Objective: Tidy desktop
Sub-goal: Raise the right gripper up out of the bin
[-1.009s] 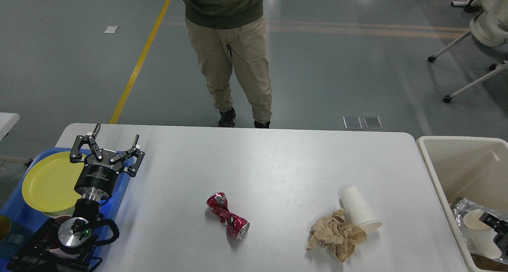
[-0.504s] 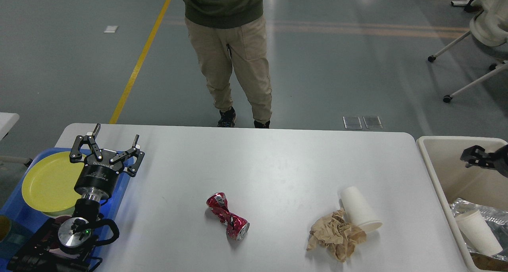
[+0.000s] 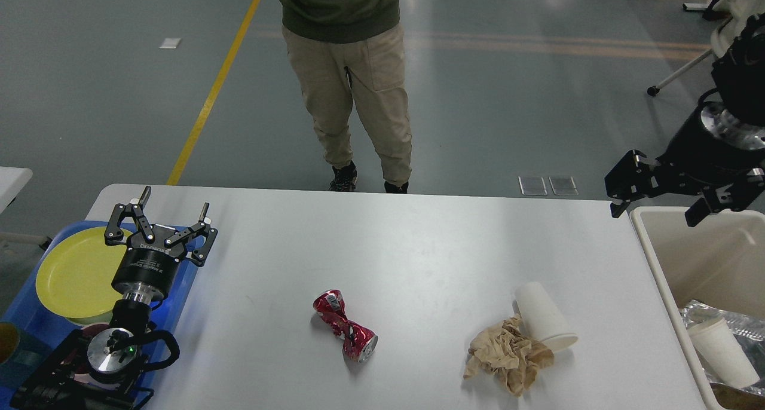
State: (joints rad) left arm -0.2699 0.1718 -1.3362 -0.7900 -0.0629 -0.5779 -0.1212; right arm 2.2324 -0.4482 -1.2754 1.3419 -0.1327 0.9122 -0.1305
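The white desktop [image 3: 418, 248] carries a crushed red can [image 3: 345, 326] near the front middle. To its right a white paper cup [image 3: 544, 324] lies on its side, touching a crumpled brown paper [image 3: 508, 353]. My left gripper [image 3: 175, 202] is open and empty, held above the desktop's left edge beside the blue tray. My right gripper [image 3: 654, 214] is open and empty, raised over the far left corner of the beige bin [image 3: 705, 260], well behind and to the right of the cup.
The beige bin holds a white cup [image 3: 723, 350] and crinkled foil [image 3: 702, 311]. A blue tray [image 3: 24, 320] at the left holds a yellow plate [image 3: 77, 272]. A person [image 3: 352, 87] stands at the desktop's far edge. A chair leg [image 3: 681, 72] shows at the top right.
My right gripper has risen out of the bin, up and to the left, leaving a white cup inside it. My left arm has not moved.
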